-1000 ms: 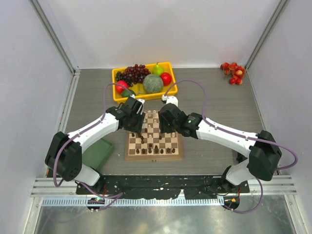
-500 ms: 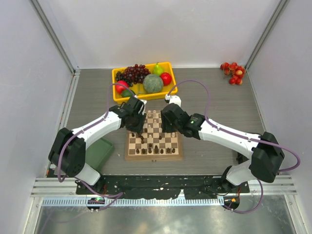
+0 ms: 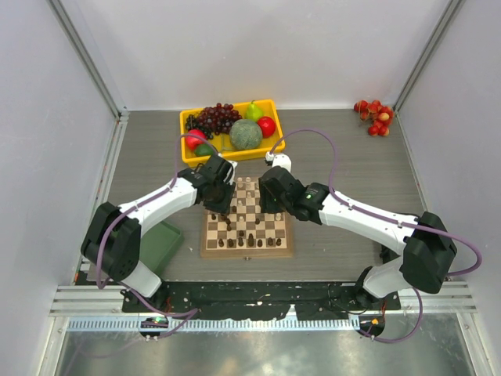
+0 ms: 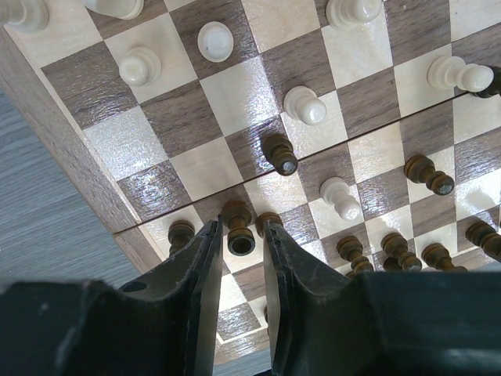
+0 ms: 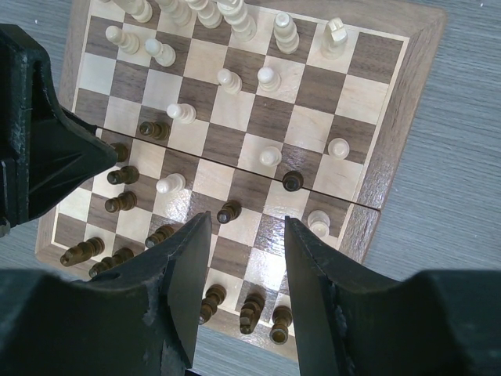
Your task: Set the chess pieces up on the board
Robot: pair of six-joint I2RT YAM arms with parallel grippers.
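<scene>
Left gripper (image 4: 240, 227) fingers stand narrowly apart either side of a dark pawn (image 4: 240, 244) at the board (image 3: 246, 253) edge, with another pawn (image 4: 182, 233) just beside them. Middle squares under the wide-parted right gripper (image 5: 246, 223) are thinly manned. A yellow tray (image 3: 183, 137) flanks the far rim.

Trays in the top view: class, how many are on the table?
2. A yellow tray of fruit sits at the far side, beyond the chessboard; a green flat tray lies near-left of the chessboard, partly hidden under the left arm.
</scene>
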